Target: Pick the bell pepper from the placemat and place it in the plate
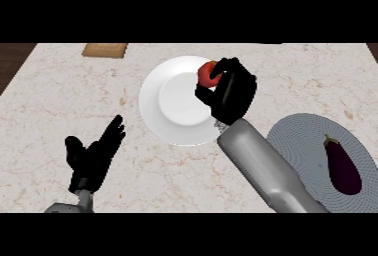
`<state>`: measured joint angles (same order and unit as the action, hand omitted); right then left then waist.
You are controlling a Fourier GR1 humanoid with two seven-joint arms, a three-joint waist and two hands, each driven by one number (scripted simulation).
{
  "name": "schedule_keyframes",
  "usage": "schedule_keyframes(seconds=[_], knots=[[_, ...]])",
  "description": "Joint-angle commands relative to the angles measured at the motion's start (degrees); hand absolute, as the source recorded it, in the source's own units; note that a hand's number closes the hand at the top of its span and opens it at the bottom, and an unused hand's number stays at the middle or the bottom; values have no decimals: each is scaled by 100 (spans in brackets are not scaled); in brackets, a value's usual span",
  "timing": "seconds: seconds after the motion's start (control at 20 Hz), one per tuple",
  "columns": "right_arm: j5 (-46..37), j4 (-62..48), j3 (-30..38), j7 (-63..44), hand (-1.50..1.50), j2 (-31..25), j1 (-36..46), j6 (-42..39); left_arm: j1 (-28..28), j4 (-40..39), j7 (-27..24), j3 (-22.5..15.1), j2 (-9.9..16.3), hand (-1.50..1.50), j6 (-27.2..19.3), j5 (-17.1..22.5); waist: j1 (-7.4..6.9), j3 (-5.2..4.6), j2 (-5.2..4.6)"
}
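We see the right hand [230,92] stretched over the right side of the white plate [166,107], its fingers and thumb curled round the red bell pepper [207,75], which shows only as a red patch between them. The pepper sits above the plate's upper right part; we cannot tell whether it touches the plate. The grey forearm runs back from the hand toward the lower right, crossing the edge of the round grey placemat [303,132]. On that placemat lies a dark purple eggplant [342,166], well apart from the pepper. The left hand [94,157] rests at the lower left, open, fingers straight and pointing up. A small wooden board [104,49] lies at the marble counter [74,100]'s far edge.
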<state>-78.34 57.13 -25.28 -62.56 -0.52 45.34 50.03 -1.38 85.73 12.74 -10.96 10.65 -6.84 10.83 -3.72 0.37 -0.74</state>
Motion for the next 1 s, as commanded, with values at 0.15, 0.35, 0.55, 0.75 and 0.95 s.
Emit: schedule_keyframes(seconds=[0.15,0.35,0.55,0.75,0.95], knots=[[1735,-1231,352,-219,-150,50,211,-244,193,-348,-234,-163,-141,0,26,-145,-88,-33,-74],[2836,-1753,173,755,-150,51,350,493,34,-422,-183,-222,-201,0,17,-221,-188,-22,-115],[3572,-1681,264,1898,-150,52,296,1109,-226,-437,-111,-14,-124,0,87,-96,-165,-15,-146],[4009,-1270,442,2496,-150,52,411,1839,-90,-363,-41,-137,-248,0,-15,-163,-94,-10,-108],[4743,-1129,536,3012,-150,51,332,2141,63,-251,-26,19,-112,0,132,-4,-62,-16,-62]])
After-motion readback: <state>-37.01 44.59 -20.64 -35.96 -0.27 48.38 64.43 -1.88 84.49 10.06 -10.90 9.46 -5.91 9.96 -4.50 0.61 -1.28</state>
